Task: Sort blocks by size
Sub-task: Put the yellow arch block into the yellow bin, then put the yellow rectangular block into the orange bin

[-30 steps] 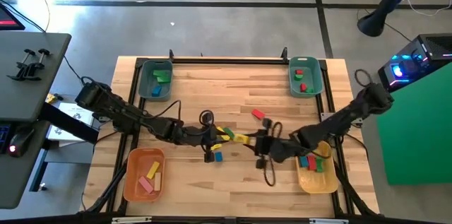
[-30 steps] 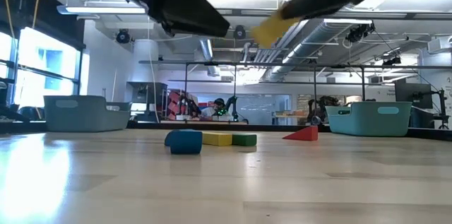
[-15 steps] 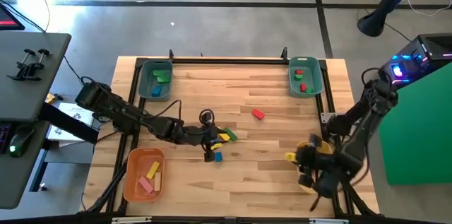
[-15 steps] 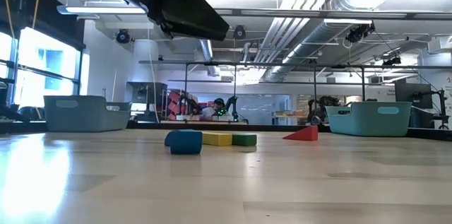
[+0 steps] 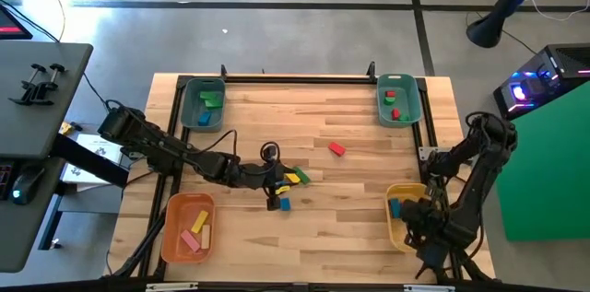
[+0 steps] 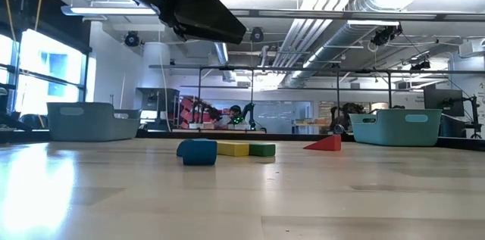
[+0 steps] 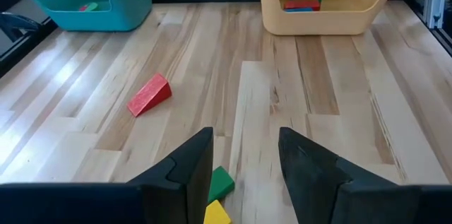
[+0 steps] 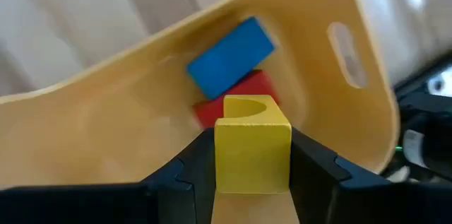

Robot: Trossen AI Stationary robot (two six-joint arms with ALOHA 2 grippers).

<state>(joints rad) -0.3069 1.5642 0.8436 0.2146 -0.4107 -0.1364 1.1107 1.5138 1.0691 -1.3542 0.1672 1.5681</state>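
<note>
Three blocks (image 8: 229, 58) in yellow bin (image 8: 106, 139).

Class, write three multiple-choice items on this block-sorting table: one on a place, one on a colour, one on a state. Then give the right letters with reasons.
1. Where is the right gripper?
A. Over the yellow bin
B. Over the orange bin
C. At the table's middle

2. What colour is the wedge-shaped block lying alone on the table?
A. Blue
B. Red
C. Pink

3. What is the state of the right gripper?
A. Open and empty
B. Shut on a green bar
C. Shut on the yellow arch block

Answers: 1 A, its wrist view looks into that bin; 2 B, the left wrist view shows it red; 3 C, the arch sits clamped between its fingers.
</note>
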